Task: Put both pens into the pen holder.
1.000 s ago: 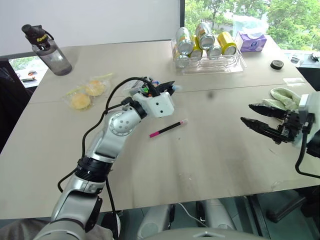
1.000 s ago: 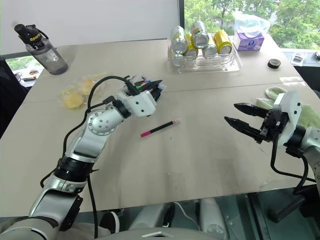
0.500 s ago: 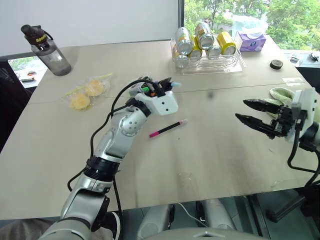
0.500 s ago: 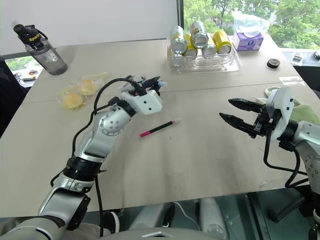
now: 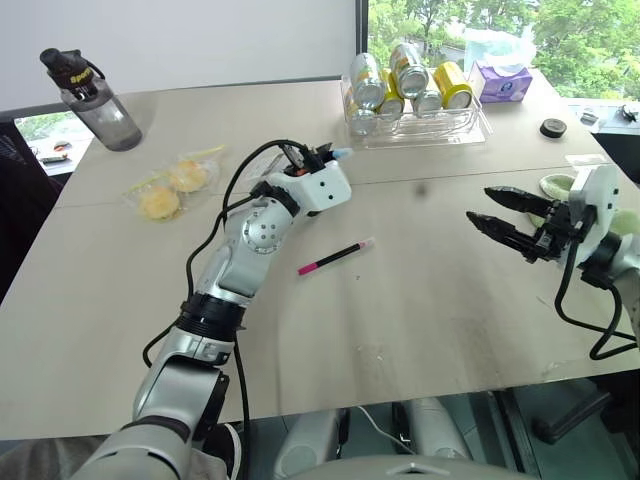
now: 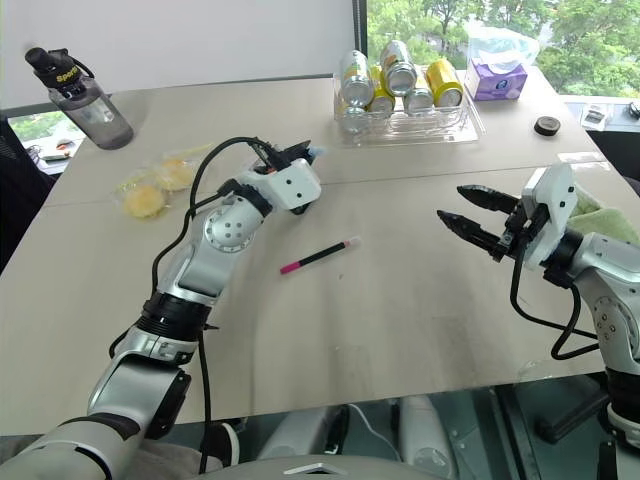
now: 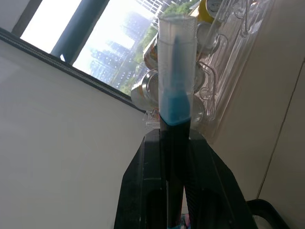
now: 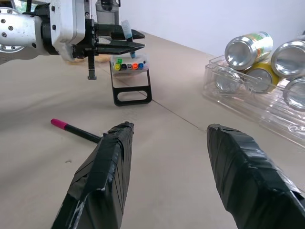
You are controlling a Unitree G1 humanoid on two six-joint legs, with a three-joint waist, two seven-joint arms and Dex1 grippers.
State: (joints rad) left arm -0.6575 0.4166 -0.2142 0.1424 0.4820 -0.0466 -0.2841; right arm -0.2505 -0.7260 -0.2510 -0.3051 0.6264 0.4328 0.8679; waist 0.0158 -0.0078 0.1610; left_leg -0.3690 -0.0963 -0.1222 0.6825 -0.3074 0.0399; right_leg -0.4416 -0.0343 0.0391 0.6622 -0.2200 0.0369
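My left gripper (image 5: 322, 160) is shut on the pen with light-blue ends (image 7: 175, 71), whose blue tip (image 5: 343, 153) sticks out past the fingers. In the right wrist view this pen (image 8: 126, 27) hangs slanted just above the pen holder (image 8: 128, 64), a small clear box of colourful markers on a black frame. From the head views the left hand hides most of the holder. The pink-ended pen (image 5: 336, 257) lies flat on the table, nearer to me. My right gripper (image 5: 480, 204) hovers open and empty to the right, pointing towards the pink-ended pen (image 8: 76, 131).
A clear tray of drink cans (image 5: 415, 130) stands at the back, with a purple tissue pack (image 5: 505, 85) beside it. A water bottle (image 5: 95, 95) and a bag of buns (image 5: 165, 190) are at the left. A green cloth (image 5: 570, 188) lies by the right arm.
My left hand has carried the blue-ended pen farther across the table, tilting its tip up over the holder. The right gripper has drifted slightly inward, still open.
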